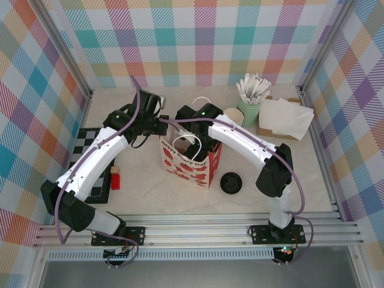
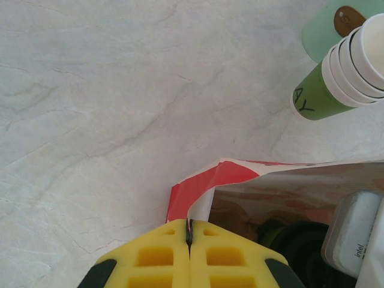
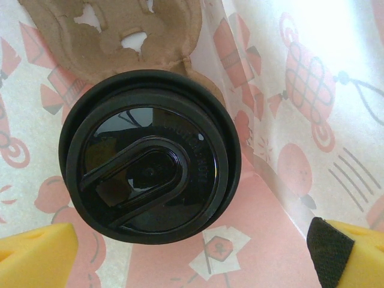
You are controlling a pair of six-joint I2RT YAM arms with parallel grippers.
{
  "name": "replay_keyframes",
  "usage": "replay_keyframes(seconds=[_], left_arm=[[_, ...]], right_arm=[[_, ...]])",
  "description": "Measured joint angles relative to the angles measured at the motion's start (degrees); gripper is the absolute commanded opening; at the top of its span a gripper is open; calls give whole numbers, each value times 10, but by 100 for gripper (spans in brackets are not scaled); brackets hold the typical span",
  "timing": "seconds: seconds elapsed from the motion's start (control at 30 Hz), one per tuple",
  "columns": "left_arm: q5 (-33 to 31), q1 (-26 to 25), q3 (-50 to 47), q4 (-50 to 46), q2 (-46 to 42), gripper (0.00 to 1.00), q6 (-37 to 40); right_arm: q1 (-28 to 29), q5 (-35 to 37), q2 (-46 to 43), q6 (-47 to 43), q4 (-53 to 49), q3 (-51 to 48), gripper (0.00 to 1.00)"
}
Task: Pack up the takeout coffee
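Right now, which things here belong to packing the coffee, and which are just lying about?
For the job: takeout coffee, cardboard carrier, paper bag, left pincer shut on its edge, right pincer open.
Lying about: loose black lid, cup stack, cup of white sticks, napkins, checkerboard, red block.

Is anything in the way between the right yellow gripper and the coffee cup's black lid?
Nothing visible is. The open right gripper hangs straight over the takeout coffee's round black plastic lid, inside the red-and-white paper bag, with bare space between them.
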Motion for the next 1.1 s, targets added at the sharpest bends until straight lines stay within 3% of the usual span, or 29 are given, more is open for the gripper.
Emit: replay_keyframes(seconds=[0.5,0.83,1.1], left_arm=[[0,0,-15,13,-12,0,-11],[-5,-3,-39,30,-20,0,-15],[-13,-3,-42,36,-36,0,-17]], right_arm=[[0,4,-20,-4,12,-18,100],[2,15,-112,-17,69,-56,100],[2,21,-126,-30,104,-56,100]])
